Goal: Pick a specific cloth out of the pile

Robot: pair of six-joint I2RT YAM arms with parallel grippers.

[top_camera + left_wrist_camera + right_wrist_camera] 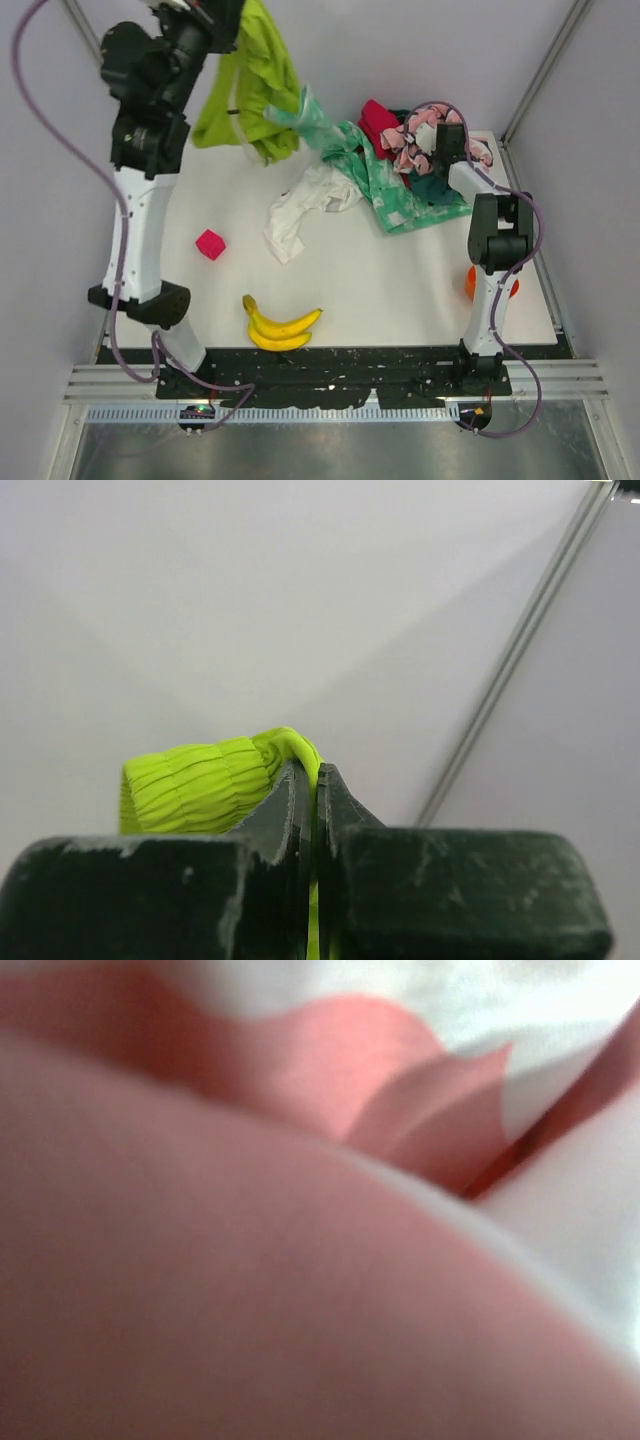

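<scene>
- The left end effector (315, 772) is pressed together on a ribbed hem of the lime-green cloth (255, 80). The left wrist view shows fabric pinched between the fingers with no gap.
- The lime-green cloth hangs from that raised arm at the far left of the table (400, 290), well above it. Its lower end falls just beside a corner of the mint-green printed cloth (385, 190); from overhead we cannot tell whether they touch.
- The right end effector (432, 150) is buried in the pile (420, 165). The right wrist view shows only blurred pink fabric, so we cannot tell whether it is apart or together.
- We judge the step in hand to be lifting the cloth clear of the pile. To do it well, we raise it straight up and draw it left, away from the heap, watching that the hanging end drags nothing along.
- The grip is on a thin edge, so we move smoothly; a jerk may slip the hem out.
- In the pile we count one mint-green printed cloth, one white cloth (300, 210), one red cloth (378, 120), one pink patterned cloth (408, 148) and one dark teal cloth (435, 190).
- Elsewhere we count one bunch of bananas (280, 328), one pink cube (210, 243) and one orange object (470, 283) half hidden behind the right arm.
</scene>
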